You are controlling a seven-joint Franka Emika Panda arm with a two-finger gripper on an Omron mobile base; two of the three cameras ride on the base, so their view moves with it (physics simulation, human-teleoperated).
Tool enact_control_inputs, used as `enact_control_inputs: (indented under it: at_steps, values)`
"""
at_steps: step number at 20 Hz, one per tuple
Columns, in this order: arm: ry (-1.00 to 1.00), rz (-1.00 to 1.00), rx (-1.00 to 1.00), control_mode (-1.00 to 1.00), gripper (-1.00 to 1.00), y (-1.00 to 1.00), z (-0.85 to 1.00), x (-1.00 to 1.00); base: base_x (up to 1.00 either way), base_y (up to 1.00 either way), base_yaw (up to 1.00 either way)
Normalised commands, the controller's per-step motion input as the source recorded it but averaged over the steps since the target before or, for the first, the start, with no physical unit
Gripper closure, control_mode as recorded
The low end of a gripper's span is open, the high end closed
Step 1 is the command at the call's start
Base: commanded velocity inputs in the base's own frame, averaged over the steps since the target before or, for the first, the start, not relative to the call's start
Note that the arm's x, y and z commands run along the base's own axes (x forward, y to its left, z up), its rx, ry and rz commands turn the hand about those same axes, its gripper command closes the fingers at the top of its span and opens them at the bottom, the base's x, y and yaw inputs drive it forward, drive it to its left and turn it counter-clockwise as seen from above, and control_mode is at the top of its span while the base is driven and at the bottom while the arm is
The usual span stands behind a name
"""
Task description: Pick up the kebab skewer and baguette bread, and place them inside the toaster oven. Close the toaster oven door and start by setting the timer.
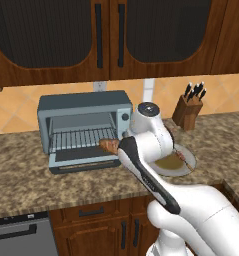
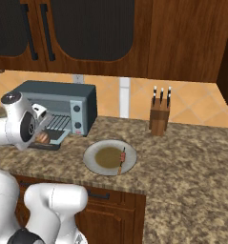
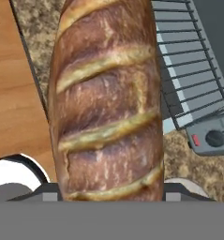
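No writing can be read anywhere. The baguette (image 3: 106, 98), a thick oblong loaf with a scored, orange-brown crust, is clamped in the gripper (image 3: 108, 197) and held at the front of the oven (image 1: 83, 127), just past its dropped door (image 1: 83, 162). The oven is a boxy blue-grey metal shell holding a bare wire rack (image 1: 81, 139) (two round knobs and a small red mark are seen at its side). The skewer (image 2: 122, 159), a thin stick with small chunks, is left on a round grey plate (image 2: 94, 159) on the speckled stone counter (image 2: 182, 162). A wooden knife block (image 2: 159, 121) is stood near the wall.
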Motion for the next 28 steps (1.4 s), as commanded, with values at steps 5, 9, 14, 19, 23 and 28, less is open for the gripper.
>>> enact_control_inputs:
  at_steps: [5,9,14,19,23,28]
  values:
    - [-0.07,0.05,-0.15,-1.00,1.00,0.63,0.25,0.27,0.00,0.00,0.00]
    - [-0.17,0.10,-0.18,-1.00,1.00,0.26,0.15,0.09,0.00,0.00,0.00]
    - [-0.35,0.15,-0.12,-1.00,1.00,0.02,0.23,0.22,0.00,0.00,0.00]
    - [-0.16,0.05,-0.02,-1.00,1.00,-0.03,-0.01,0.52,0.00,0.00,0.00]
    - [0.00,0.00,0.00,-1.00,1.00,-0.02,-0.21,0.64,0.00,0.00,0.00]
    - [0.00,0.00,0.00,-1.00,1.00,0.00,-0.16,0.67,0.00,0.00,0.00]
